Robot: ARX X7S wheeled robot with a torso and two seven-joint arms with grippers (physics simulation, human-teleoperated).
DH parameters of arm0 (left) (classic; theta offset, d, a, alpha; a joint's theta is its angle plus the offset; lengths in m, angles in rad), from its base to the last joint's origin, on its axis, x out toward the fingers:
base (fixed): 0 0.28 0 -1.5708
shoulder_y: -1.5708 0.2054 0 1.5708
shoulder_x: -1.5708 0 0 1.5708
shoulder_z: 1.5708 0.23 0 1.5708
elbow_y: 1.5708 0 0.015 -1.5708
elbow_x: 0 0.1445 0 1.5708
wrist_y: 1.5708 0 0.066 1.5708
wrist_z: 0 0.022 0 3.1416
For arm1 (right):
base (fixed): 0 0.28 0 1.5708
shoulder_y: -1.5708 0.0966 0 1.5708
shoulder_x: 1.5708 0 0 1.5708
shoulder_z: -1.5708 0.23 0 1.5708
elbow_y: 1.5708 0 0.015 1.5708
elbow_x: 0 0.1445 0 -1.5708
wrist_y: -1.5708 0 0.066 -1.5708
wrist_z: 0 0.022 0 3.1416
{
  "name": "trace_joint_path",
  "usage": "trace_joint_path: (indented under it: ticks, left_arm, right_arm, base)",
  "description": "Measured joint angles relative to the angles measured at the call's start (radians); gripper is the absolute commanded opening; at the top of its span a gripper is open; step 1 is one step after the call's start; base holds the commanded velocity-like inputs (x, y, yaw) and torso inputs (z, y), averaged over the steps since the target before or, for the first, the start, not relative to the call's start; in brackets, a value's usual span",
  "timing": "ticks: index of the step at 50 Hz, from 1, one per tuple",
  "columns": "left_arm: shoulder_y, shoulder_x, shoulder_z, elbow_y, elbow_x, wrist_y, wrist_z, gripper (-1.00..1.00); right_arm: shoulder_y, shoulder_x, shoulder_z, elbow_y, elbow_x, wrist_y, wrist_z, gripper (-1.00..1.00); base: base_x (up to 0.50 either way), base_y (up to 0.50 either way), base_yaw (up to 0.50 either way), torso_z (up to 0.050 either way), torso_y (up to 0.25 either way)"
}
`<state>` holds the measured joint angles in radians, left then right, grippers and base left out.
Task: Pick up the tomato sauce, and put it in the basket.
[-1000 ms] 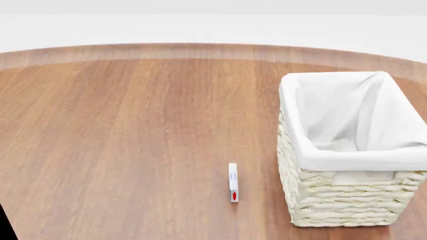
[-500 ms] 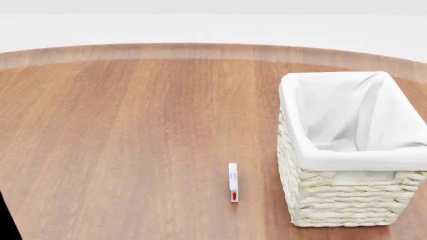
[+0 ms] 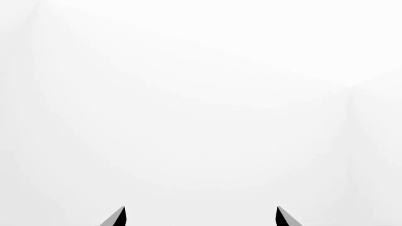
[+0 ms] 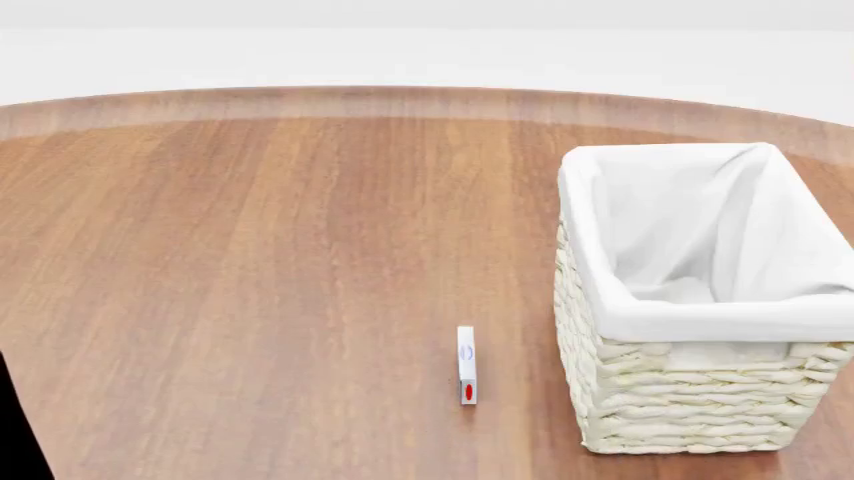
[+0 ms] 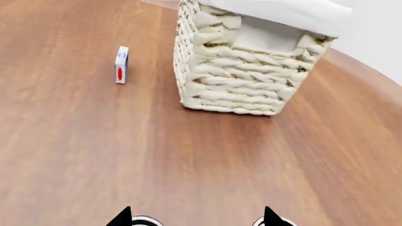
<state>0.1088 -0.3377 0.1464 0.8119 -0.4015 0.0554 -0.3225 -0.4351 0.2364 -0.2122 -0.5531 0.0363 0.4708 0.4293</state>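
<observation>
Standing on the wooden desk (image 4: pixel 267 260), the basket (image 4: pixel 667 400) is a rectangular cream-white wicker box, its woven strands thick and knobbly, with a smooth white cloth lining folded over the rim. No tomato sauce can shows in any view, so where it sits cannot be told from here. Just beside the basket, on its left in the head view, lies a small flat white card (image 4: pixel 466 364) with a blue oval mark on top and a red mark at its near end (too small to read); the two do not touch.

From the right wrist view, the right gripper (image 5: pixel 196 217) shows only two dark pointed fingertips set well apart, nothing between them, hovering over bare desk near the basket's woven wall (image 5: pixel 238 80). The left gripper (image 3: pixel 199 217) likewise shows two dark tips spread wide and empty, facing a blank white background.

The desk surface is warm reddish-brown wood grain with a curved far edge.
</observation>
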Motion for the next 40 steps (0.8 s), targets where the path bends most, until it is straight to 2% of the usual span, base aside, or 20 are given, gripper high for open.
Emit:
trace_joint_path:
  ticks: [19, 40]
  left_arm:
    - [0.001, -0.006, 0.007, 0.0, 0.005, 0.003, -0.009, 1.0]
    - [0.001, -0.018, 0.006, 0.004, 0.008, 0.005, -0.02, 1.0]
  right_arm:
    - [0.002, 0.009, -0.011, 0.016, -0.007, 0.031, 0.02, 1.0]
    - [0.01, 0.02, -0.044, 0.029, 0.004, -0.035, 0.003, 1.0]
  base:
    - [0.0, 0.0, 0.0, 0.0, 0.0]
    - [0.0, 0.0, 0.0, 0.0, 0.0]
